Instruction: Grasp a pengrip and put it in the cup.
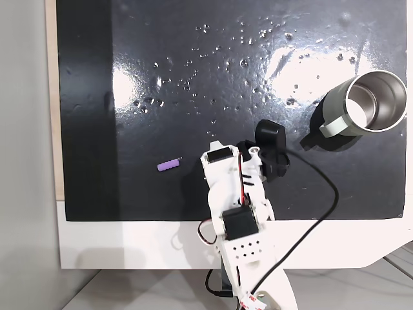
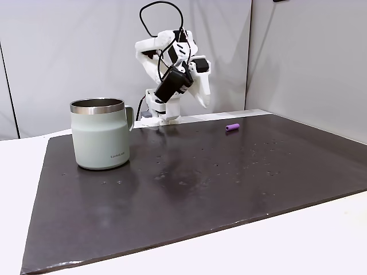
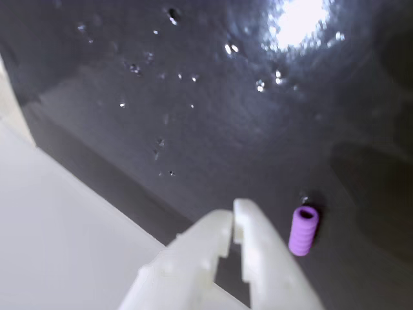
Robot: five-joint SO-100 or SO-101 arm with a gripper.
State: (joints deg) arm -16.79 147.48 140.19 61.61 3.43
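Observation:
The pengrip (image 1: 168, 165) is a tiny light-purple ribbed cylinder lying on the black mat, left of the arm in a fixed view. It also lies on the mat at the far right in the other fixed view (image 2: 232, 127). In the wrist view the pengrip (image 3: 303, 230) rests just right of my gripper (image 3: 232, 215). The white fingers are shut together with nothing between them, held above the mat. The cup (image 1: 335, 119) is a steel mug with a grey-green wall and a side handle, upright at the mat's right edge and far from the gripper. In the other fixed view the cup (image 2: 98, 137) stands at the left.
The black mat (image 1: 193, 77) is speckled with small bumps and glare. It lies on a white table (image 1: 129, 245) whose edge runs near the arm's base (image 1: 242, 245). A black cable (image 1: 326, 187) loops over the mat to the right of the arm. Grey walls stand behind the arm.

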